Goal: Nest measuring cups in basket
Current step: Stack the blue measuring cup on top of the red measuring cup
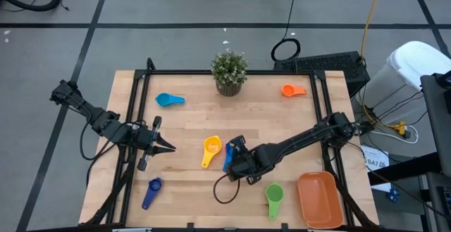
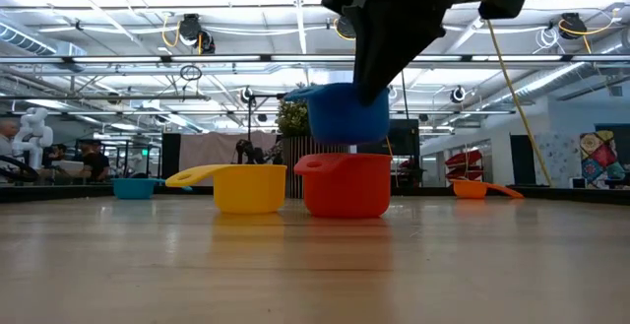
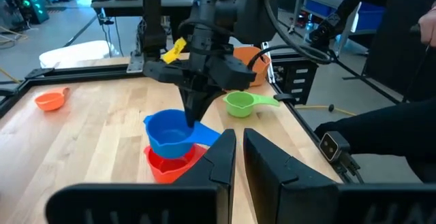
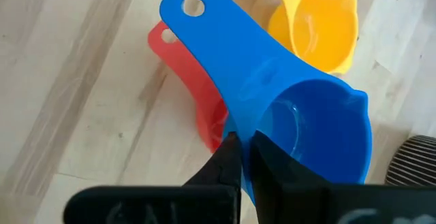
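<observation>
My right gripper [image 4: 244, 152] is shut on the blue cup [image 4: 320, 129], held just above the red cup [image 2: 345, 186] in the middle of the table. In the high view the blue cup [image 1: 229, 154] hides the red one. The yellow cup [image 1: 211, 147] stands right beside them, toward the table's left. The light blue cup [image 1: 169, 99], orange cup [image 1: 292, 89], dark blue cup [image 1: 151, 192] and green cup [image 1: 273, 195] lie scattered on the wood. The orange basket [image 1: 320, 198] sits at the near right corner. My left gripper [image 1: 168, 147] waits shut at the table's left side. My right gripper pinches the blue cup's wall at the rim [image 4: 253, 118], where the handle joins the bowl. One finger [image 4: 225, 159] is outside and the other inside the bowl. The fingers come from above, pointing down. The cup is upright and lifted clear, just over the red cup.
A small potted plant [image 1: 229, 72] stands at the far edge's middle. A black cable loop [image 1: 225, 190] sticks out from the right arm's wrist, above the wood. A black frame rail [image 1: 134, 119] borders the table. Bare wood shows between the green cup and the dark blue cup.
</observation>
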Robot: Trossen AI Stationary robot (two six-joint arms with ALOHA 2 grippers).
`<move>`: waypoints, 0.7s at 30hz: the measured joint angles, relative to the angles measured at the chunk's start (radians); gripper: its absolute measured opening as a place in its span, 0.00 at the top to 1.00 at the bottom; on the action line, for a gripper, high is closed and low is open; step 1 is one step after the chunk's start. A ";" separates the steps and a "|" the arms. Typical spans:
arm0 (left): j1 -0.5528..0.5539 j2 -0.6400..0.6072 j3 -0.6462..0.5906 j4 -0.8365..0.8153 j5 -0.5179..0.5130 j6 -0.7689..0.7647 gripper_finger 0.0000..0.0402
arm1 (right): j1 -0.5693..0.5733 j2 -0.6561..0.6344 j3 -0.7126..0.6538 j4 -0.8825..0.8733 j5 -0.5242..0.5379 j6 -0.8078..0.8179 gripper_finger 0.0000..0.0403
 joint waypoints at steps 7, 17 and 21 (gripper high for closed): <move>0.000 0.000 0.000 -0.015 0.000 -0.004 0.91 | -0.015 0.000 0.000 0.011 -0.048 -0.008 0.99; 0.000 0.000 0.000 -0.016 0.000 -0.014 0.91 | -0.021 0.000 0.000 0.015 -0.076 -0.030 0.96; 0.000 0.000 0.000 -0.016 0.000 -0.017 0.91 | -0.021 0.000 -0.001 0.019 -0.102 -0.026 0.90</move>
